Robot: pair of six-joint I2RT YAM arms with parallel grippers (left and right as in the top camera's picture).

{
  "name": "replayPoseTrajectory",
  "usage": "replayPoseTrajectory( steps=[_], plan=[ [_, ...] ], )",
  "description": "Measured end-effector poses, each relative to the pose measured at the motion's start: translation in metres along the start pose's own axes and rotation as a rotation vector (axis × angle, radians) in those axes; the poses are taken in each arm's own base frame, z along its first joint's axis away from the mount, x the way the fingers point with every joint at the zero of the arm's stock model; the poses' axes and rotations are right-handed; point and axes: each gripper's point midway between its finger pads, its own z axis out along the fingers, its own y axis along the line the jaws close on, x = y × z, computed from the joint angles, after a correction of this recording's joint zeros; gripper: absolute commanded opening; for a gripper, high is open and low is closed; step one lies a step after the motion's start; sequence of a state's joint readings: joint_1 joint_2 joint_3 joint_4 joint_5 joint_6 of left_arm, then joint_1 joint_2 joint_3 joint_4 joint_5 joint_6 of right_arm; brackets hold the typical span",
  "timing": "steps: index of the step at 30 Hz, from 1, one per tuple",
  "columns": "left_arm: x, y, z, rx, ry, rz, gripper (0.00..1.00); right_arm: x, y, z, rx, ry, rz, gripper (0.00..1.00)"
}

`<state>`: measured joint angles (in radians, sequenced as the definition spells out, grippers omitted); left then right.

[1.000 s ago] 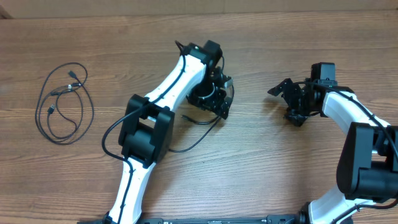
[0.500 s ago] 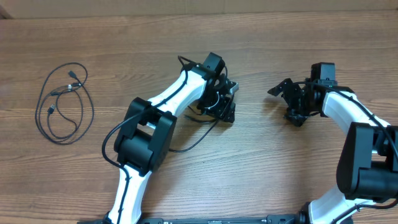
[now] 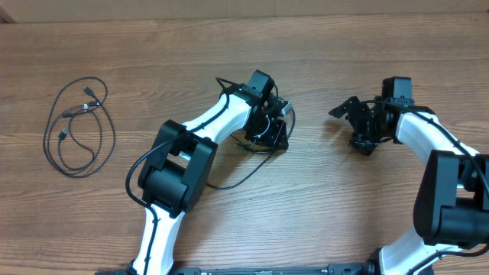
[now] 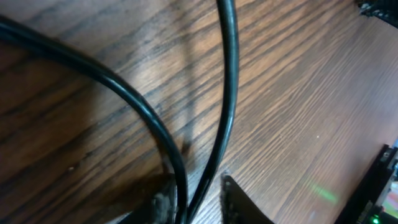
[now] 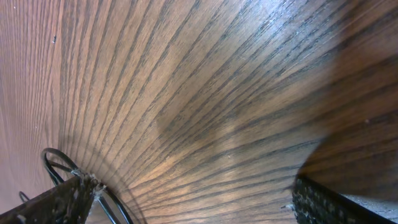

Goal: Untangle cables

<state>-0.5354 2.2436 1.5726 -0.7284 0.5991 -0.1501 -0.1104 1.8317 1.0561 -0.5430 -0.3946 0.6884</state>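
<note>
left arm comes up from the near edge, elbow bent, forearm angling toward mid-counter [image 3: 229, 46], wrist tipped down so the left pincer [image 3: 269, 130] is right at the wood. in the wrist view its tips sit close either side of two strands of the second cable [image 4: 227, 93], but we can't tell if they're actually pinching it. one strand runs straight away from the tips, the other bends off to the left, and from above the loose end trails back toward the left arm's elbow. right arm folds in from the right side, forearm pointing left, right pincer [image 3: 353, 127] spread wide with only bare wood between. the looped cable [image 3: 80, 109] lies well off to the left, a long oval running far to near, well short of either edge.
</note>
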Motion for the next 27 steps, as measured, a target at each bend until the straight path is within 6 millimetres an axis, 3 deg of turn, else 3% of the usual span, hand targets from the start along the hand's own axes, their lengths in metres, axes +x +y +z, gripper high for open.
replayPoseTrajectory(
  steps=[9, 14, 16, 19, 27],
  plan=[
    [0.003, 0.002, 0.003, -0.001, 0.009, -0.014, 0.11, 0.000, 0.000, 0.000, 0.000, 0.000, 0.000, 1.00],
    [0.004, 0.003, 0.003, -0.001, 0.012, -0.016, 0.10, 0.000, 0.000, 0.000, 0.000, 0.000, -0.001, 1.00],
    [0.003, 0.002, 0.003, -0.001, 0.012, -0.016, 0.15, 0.000, 0.000, 0.000, 0.000, 0.000, -0.001, 1.00],
    [0.004, 0.000, 0.003, 0.011, 0.013, -0.014, 0.31, 0.000, 0.000, 0.000, 0.000, 0.000, 0.000, 1.00],
    [0.004, -0.008, 0.003, 0.040, 0.017, -0.012, 0.37, 0.000, 0.000, 0.000, 0.000, 0.000, 0.000, 1.00]
  ],
)
